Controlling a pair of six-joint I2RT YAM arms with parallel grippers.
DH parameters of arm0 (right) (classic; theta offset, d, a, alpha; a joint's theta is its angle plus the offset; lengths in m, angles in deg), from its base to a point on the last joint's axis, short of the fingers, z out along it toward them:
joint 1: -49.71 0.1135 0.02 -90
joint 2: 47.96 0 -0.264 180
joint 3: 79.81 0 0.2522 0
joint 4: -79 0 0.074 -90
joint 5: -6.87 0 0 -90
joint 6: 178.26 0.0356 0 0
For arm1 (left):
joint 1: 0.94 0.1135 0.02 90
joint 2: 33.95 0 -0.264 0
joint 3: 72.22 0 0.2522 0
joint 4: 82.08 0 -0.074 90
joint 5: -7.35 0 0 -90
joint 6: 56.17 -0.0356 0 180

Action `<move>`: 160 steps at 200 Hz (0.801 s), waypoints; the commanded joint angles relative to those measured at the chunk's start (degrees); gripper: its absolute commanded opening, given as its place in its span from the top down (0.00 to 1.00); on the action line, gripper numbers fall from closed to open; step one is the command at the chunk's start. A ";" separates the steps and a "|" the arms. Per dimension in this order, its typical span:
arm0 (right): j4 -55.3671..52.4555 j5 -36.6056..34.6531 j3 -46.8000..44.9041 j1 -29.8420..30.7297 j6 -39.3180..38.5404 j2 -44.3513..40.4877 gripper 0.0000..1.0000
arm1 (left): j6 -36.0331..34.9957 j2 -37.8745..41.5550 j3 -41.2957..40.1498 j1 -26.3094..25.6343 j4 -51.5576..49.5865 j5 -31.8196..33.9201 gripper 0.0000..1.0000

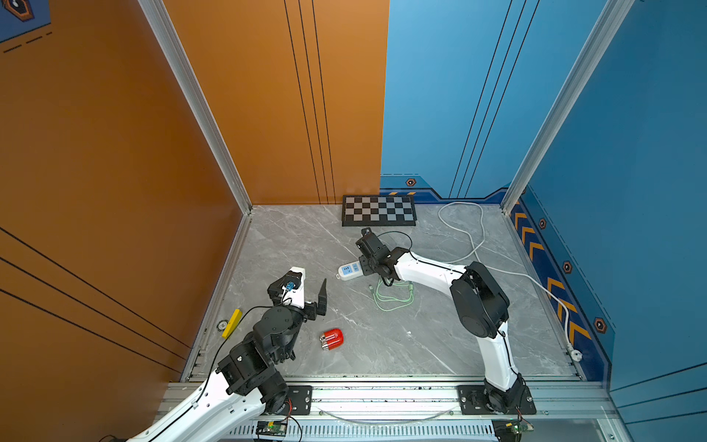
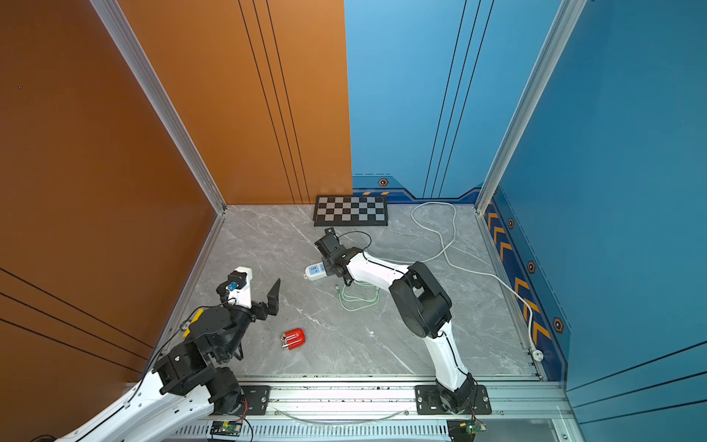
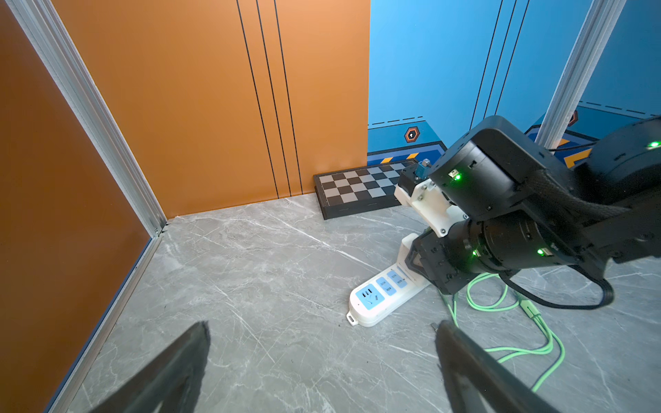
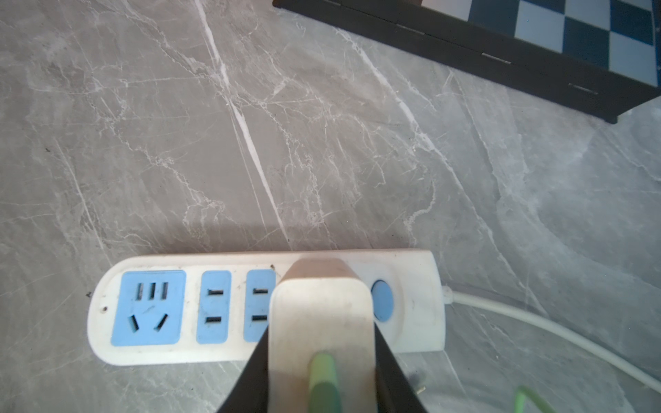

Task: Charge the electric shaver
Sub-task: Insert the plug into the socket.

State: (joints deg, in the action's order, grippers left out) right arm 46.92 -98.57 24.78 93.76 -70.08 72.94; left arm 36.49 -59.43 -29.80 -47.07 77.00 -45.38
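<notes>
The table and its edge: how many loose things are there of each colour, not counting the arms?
Red: 1, the electric shaver
Green: 1, the cable
Yellow: 1, the block
White: 2, the power strip with blue sockets, and the charger block
Black and grey: 2, the chessboard, and the small round wheel-like thing by the yellow block
Total: 7

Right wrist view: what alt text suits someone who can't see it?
Two black fingers grip a white charger block, green cable attached, over a white-and-blue power strip on a grey marble table. A chessboard sits beyond.
</notes>
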 commanded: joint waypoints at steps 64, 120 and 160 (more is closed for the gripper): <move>-23.77 5.78 11.74 -1.88 -6.02 12.29 1.00 | 0.29 0.75 1.71 -0.37 -1.63 -0.71 0.02; -28.62 4.17 16.73 -1.36 -6.95 14.94 1.00 | 0.42 0.63 1.84 -0.37 -1.72 -1.42 0.02; -28.48 4.15 16.38 -0.74 -6.40 16.02 1.00 | 0.68 1.46 2.16 -0.35 -2.77 -1.32 0.02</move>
State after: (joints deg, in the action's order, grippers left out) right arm 29.78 -95.21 44.06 92.25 -74.78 82.23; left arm 36.49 -58.90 -29.69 -47.13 75.47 -46.10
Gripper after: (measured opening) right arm 0.332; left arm 0.983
